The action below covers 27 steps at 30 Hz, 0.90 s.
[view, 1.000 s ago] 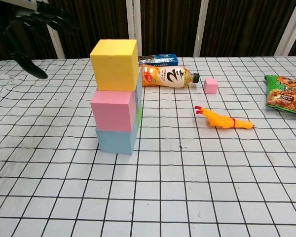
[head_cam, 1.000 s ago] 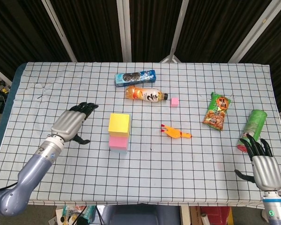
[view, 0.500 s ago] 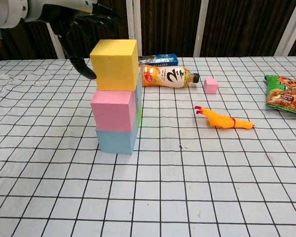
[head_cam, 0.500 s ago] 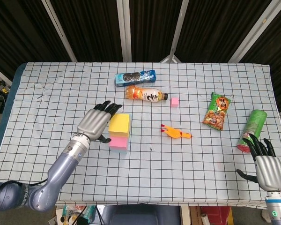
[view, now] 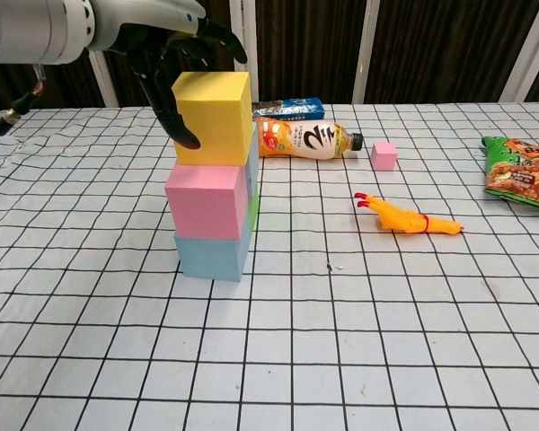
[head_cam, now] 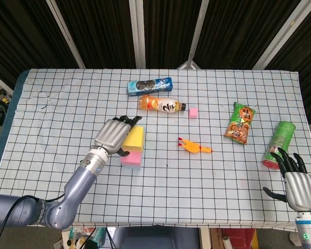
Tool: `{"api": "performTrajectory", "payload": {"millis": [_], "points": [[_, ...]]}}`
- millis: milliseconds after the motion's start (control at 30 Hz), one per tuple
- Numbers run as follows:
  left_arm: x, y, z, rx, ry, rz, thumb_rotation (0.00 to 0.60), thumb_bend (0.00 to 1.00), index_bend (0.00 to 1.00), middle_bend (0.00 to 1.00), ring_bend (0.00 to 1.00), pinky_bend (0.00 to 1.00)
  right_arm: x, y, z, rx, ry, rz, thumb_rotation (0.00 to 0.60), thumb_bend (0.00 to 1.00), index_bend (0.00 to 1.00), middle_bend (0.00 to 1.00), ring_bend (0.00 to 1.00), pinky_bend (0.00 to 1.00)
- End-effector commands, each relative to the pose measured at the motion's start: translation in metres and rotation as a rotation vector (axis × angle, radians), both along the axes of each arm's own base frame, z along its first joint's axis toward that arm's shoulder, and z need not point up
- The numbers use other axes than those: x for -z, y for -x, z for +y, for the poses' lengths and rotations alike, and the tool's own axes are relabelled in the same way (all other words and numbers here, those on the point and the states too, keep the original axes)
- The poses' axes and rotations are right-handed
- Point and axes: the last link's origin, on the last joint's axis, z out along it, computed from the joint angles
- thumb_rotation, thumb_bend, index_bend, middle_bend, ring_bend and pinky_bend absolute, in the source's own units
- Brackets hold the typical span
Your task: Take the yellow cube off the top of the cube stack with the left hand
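**Left robot hand at the yellow cube atop the stack**

The yellow foam cube [view: 213, 117] sits on top of the stack, set back from the front edge of a pink foam cube [view: 207, 200], which rests on a light blue foam cube [view: 212, 254] on the tabletop [view: 341, 341], a checked white cloth with a dark grid. Behind the stack a sliver of green and blue shows at its right edge, too hidden to tell what it is.

The left robot hand [view: 166, 54] is right at the yellow cube. In the chest view its dark fingers [view: 217, 38] arch over the cube's top back edge, while the thumb [view: 178, 121] hangs down along the cube's left front face. The fingers are apart and curved around the cube; whether they actually press on it I cannot tell. From the head view the left robot hand [head_cam: 113, 136] covers the left part of the yellow cube [head_cam: 136, 139].

Behind the stack lies an orange drink bottle [view: 304, 140] on its side, and beyond it a blue biscuit packet [view: 292, 108]. A small pink cube [view: 384, 155] stands just right of the bottle's cap. A yellow rubber chicken toy [view: 406, 216] lies nearer the front, and a green snack bag [view: 521, 171] is at the far right.

The right robot hand [head_cam: 297, 184] hovers above the tabletop's near right corner, fingers spread and holding nothing, close to a green cylindrical can [head_cam: 279, 143].
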Motion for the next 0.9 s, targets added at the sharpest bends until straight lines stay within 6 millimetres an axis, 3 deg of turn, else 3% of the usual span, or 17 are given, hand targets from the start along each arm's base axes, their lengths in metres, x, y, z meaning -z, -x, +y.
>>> {"api": "performTrajectory", "payload": {"millis": [33, 200, 433, 567, 900], "points": [[0.0, -0.004, 0.004, 0.017, -0.021, -0.027, 0.6, 0.31, 0.21, 0.4, 0.28, 0.38, 0.001, 0.001, -0.001, 0.005, -0.004, 0.001, 0.6, 0.0, 0.14, 0.07, 0.18, 0.02], [-0.007, -0.009, 0.006, 0.05, -0.076, -0.088, 0.6, 0.36, 0.26, 0.48, 0.36, 0.45, 0.001, 0.001, -0.002, 0.01, -0.005, 0.0, 0.6, 0.0, 0.14, 0.07, 0.18, 0.02], [-0.028, -0.004, 0.001, 0.093, -0.156, -0.098, 0.6, 0.36, 0.26, 0.49, 0.37, 0.45, 0.0, 0.002, -0.002, 0.01, -0.001, -0.004, 0.6, 0.0, 0.14, 0.07, 0.18, 0.02], [-0.044, 0.021, -0.013, 0.132, -0.203, -0.031, 0.6, 0.36, 0.26, 0.49, 0.37, 0.45, -0.001, 0.001, 0.0, 0.006, 0.003, -0.007, 0.6, 0.0, 0.14, 0.07, 0.18, 0.02], [-0.083, 0.12, -0.044, 0.028, -0.295, 0.091, 0.6, 0.36, 0.25, 0.48, 0.37, 0.45, 0.002, -0.001, 0.001, 0.002, 0.0, 0.0, 0.6, 0.0, 0.14, 0.07, 0.18, 0.02]]}}
